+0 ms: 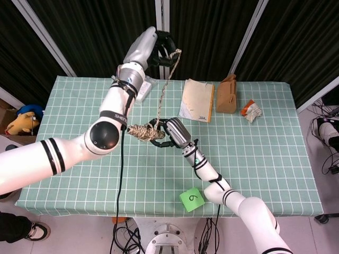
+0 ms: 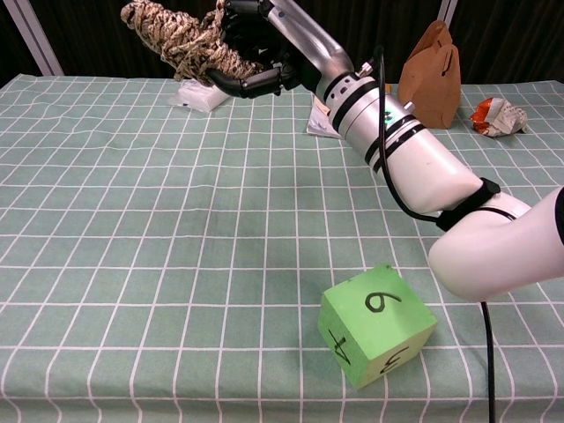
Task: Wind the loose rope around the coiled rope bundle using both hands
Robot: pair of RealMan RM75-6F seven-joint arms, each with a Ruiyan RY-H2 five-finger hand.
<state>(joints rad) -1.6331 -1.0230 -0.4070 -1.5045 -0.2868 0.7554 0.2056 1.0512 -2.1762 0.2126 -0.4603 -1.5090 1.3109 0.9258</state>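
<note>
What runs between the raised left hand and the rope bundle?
In the head view, only a taut stretch of loose rope runs from the left hand down to the bundle, which the right hand holds.

The right hand grips the rope bundle above the bench, fingers curled around it. The left hand is raised high beyond the bundle, pinching the loose rope.

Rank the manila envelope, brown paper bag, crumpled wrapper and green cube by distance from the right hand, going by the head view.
From the right hand, holding the coiled rope bundle:
1. Manila envelope, beyond it toward the table's back.
2 and 3. Green cube, at the near edge, and brown paper bag, right of the envelope: too close to call.
4. Crumpled wrapper, far right.
</note>
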